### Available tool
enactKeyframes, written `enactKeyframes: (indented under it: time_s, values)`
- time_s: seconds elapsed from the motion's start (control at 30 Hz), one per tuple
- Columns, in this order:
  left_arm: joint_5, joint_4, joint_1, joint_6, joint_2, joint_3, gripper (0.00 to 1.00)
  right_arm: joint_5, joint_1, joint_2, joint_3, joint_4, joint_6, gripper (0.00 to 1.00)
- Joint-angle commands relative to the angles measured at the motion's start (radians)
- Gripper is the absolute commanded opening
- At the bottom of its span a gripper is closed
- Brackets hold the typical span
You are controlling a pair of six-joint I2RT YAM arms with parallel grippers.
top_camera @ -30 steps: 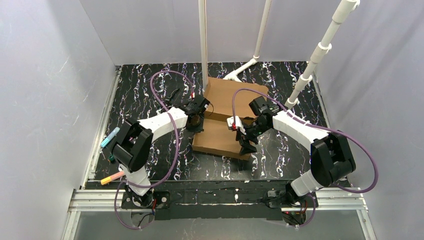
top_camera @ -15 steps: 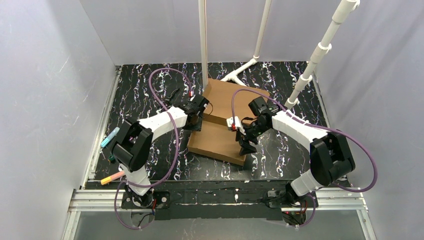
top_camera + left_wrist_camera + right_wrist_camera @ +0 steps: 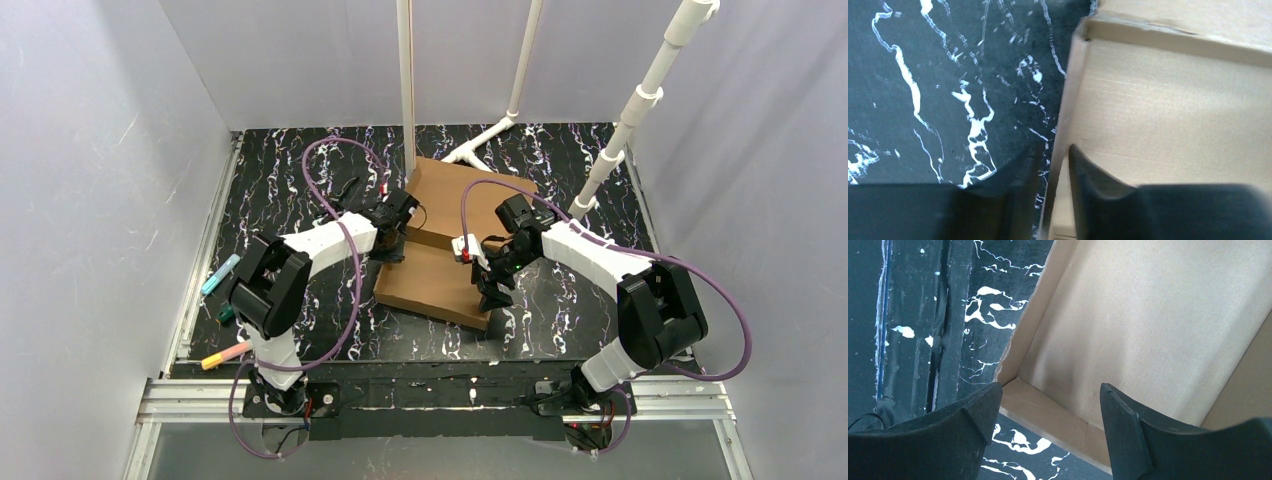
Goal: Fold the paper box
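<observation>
The paper box (image 3: 435, 285) is brown cardboard lying in the middle of the marbled table, a shallow tray in front and its lid panel (image 3: 470, 195) behind. My left gripper (image 3: 393, 248) is at the tray's left side. In the left wrist view the gripper (image 3: 1052, 150) is slightly open around the upright side wall (image 3: 1068, 100), one finger outside and one inside. My right gripper (image 3: 490, 295) is at the tray's near right corner. In the right wrist view the gripper (image 3: 1050, 386) stands open, straddling the corner of the box (image 3: 1148, 315) and touching nothing.
White pipe stands rise at the back (image 3: 407, 80) and back right (image 3: 640, 110), with a pipe foot (image 3: 480, 140) behind the box. Markers lie along the left edge (image 3: 220, 273) (image 3: 225, 353). Grey walls close in both sides.
The front tray has shifted a little to the left and turned slightly. My left gripper has started to open at the left wall. The right gripper stayed open at the near right corner.
</observation>
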Motion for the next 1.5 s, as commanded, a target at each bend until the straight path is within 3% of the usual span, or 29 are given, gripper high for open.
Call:
enactKeyframes:
  time_s: [0.0, 0.17, 0.3, 0.33, 0.37, 0.47, 0.5, 0.53, 0.57, 0.67, 0.77, 0.83, 0.97, 1.03, 1.17, 1.27, 1.4, 1.47]
  values:
    - [-0.051, -0.091, 0.013, -0.038, -0.086, -0.009, 0.41, -0.006, 0.005, 0.001, -0.01, -0.017, -0.011, 0.8]
    - [0.088, -0.142, 0.013, -0.049, -0.183, -0.091, 0.51, -0.007, 0.005, 0.003, -0.01, -0.017, -0.013, 0.8]
    - [0.144, -0.131, 0.008, -0.073, -0.204, -0.167, 0.51, -0.009, 0.008, 0.008, -0.01, -0.018, -0.013, 0.8]
    - [0.149, -0.131, 0.007, -0.074, -0.183, -0.171, 0.44, -0.008, 0.008, 0.009, -0.01, -0.018, -0.012, 0.8]
    - [0.116, -0.136, 0.006, -0.073, -0.156, -0.163, 0.0, -0.005, 0.007, 0.008, -0.01, -0.018, -0.01, 0.8]
    - [-0.002, -0.163, 0.005, -0.058, -0.197, -0.127, 0.0, 0.003, 0.008, 0.012, -0.013, -0.016, -0.011, 0.8]
    - [-0.023, -0.176, 0.005, -0.047, -0.226, -0.109, 0.13, 0.004, 0.008, 0.012, -0.011, -0.018, -0.013, 0.8]
    - [-0.039, -0.199, 0.011, -0.043, -0.286, -0.086, 0.6, 0.003, 0.007, 0.009, -0.011, -0.021, -0.014, 0.8]
    - [-0.019, -0.21, 0.016, -0.023, -0.328, -0.076, 0.77, 0.003, 0.008, 0.008, -0.011, -0.021, -0.016, 0.8]
    - [0.03, -0.297, 0.057, 0.024, -0.529, -0.075, 0.97, 0.011, 0.007, 0.006, -0.01, -0.024, -0.019, 0.81]
    - [0.076, -0.308, 0.229, 0.012, -0.728, -0.207, 0.98, 0.019, 0.007, 0.008, -0.011, -0.024, -0.019, 0.81]
    - [0.062, -0.324, 0.344, -0.099, -0.805, -0.294, 0.98, 0.022, 0.007, 0.005, -0.014, -0.019, -0.014, 0.81]
    - [-0.277, -0.461, 0.452, -0.511, -0.954, -0.425, 0.98, 0.024, 0.007, 0.012, -0.02, -0.008, -0.005, 0.81]
    - [-0.333, -0.457, 0.496, -0.613, -0.994, -0.461, 0.98, 0.024, 0.007, 0.021, -0.021, -0.006, -0.001, 0.81]
    - [-0.286, -0.406, 0.579, -0.685, -0.907, -0.446, 0.98, 0.037, 0.006, 0.044, -0.023, -0.002, 0.006, 0.81]
    - [-0.344, -0.479, 0.655, -0.798, -0.804, -0.401, 0.98, 0.058, 0.005, 0.058, -0.028, 0.009, 0.012, 0.81]
    - [-0.199, -0.46, 0.831, -0.925, -0.754, -0.427, 0.97, 0.07, 0.002, 0.083, -0.029, 0.011, 0.013, 0.82]
    - [-0.196, -0.429, 0.875, -0.944, -0.755, -0.43, 0.95, 0.073, 0.001, 0.098, -0.027, 0.008, 0.013, 0.81]
